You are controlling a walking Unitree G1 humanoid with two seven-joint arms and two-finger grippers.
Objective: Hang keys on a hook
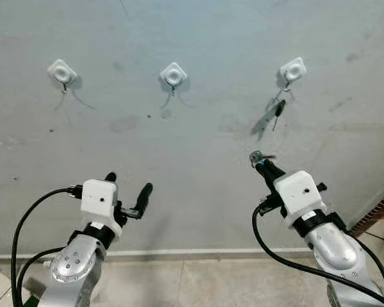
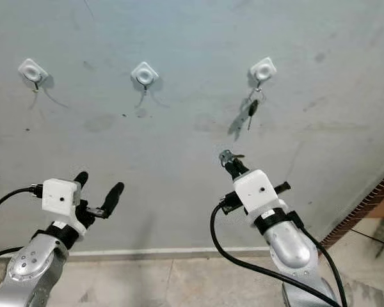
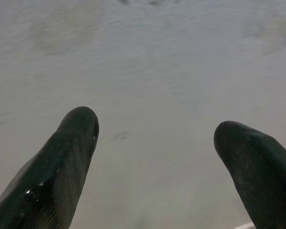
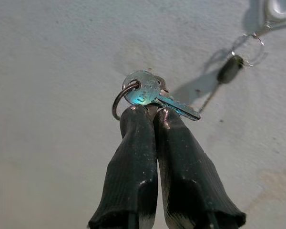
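Observation:
Three white hooks are stuck on the grey wall: a left hook [image 1: 62, 72], a middle hook [image 1: 173, 75] and a right hook [image 1: 293, 70]. From the right hook hangs a dark key on a ring [image 1: 280, 107]. My right gripper [image 1: 258, 158] is raised below the right hook, a little to its left, and shut on a silver key with a ring [image 4: 147, 92]. That key sticks out sideways past the fingertips. Lower left, my left gripper [image 1: 128, 183] is open and holds nothing, pointing at bare wall.
The wall [image 1: 198, 153] meets a pale tiled floor [image 1: 205, 281] along a white skirting strip. A brick edge [image 1: 377, 214] shows at the far right. Black cables loop from both wrists.

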